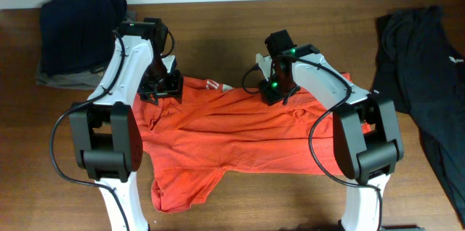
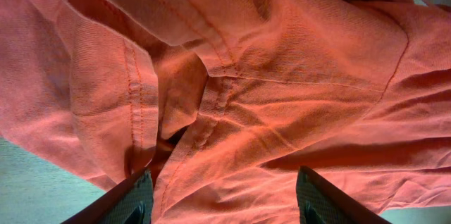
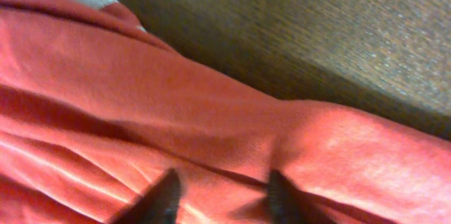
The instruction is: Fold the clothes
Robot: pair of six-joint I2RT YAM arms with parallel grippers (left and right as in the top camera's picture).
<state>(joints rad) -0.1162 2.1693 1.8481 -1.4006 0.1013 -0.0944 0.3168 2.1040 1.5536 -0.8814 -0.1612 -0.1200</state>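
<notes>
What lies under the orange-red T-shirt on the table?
Around the orange-red cotton T-shirt only the brown wooden table shows, so the shirt rests on it. Whether anything else lies beneath cannot be seen, because the cloth covers that area.

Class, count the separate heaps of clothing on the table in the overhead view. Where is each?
3: the orange-red T-shirt mid-table, a folded dark pile at the top left, a black garment at the right edge. The pile may hide more pieces.
</notes>
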